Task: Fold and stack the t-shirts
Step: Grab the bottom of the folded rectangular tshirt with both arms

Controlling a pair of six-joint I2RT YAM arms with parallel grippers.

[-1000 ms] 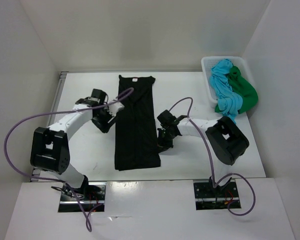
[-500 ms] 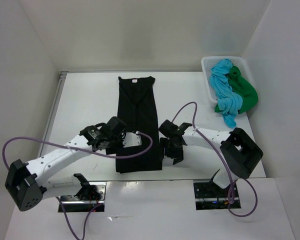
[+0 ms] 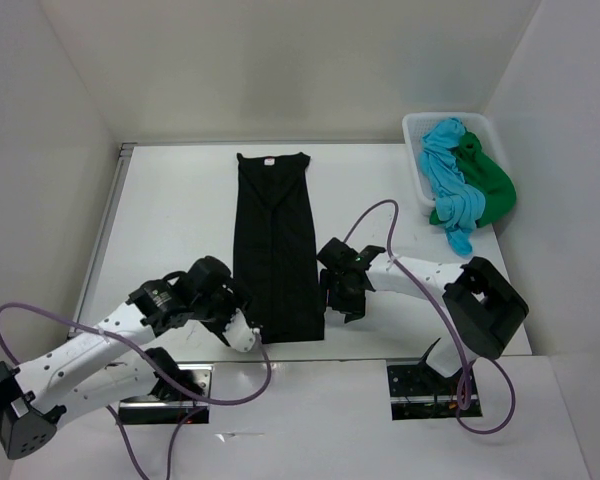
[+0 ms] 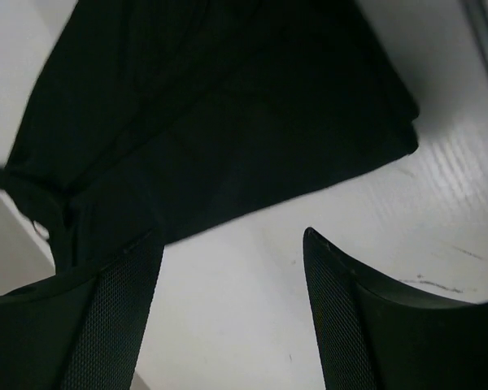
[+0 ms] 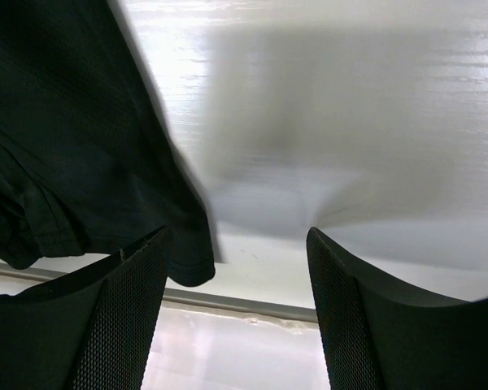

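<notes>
A black t-shirt (image 3: 275, 250) lies folded into a long narrow strip down the middle of the table. My left gripper (image 3: 228, 305) hovers open at its near left corner. In the left wrist view the black t-shirt (image 4: 211, 106) fills the top, and bare table shows between the open left gripper (image 4: 232, 234). My right gripper (image 3: 340, 298) stands open beside the near right corner. In its wrist view the black t-shirt (image 5: 65, 122) ends just inside the left finger of the right gripper (image 5: 237, 231). A turquoise t-shirt (image 3: 445, 165) and a green t-shirt (image 3: 490, 185) lie crumpled together.
The turquoise and green shirts spill out of a white mesh basket (image 3: 415, 125) at the back right corner. White walls close in the table (image 3: 170, 200) on three sides. The table's near metal edge (image 5: 228, 305) runs just under my right gripper.
My left arm has swung from the shirt's left side toward its near left corner. My right gripper has opened and shifted slightly toward the near edge.
</notes>
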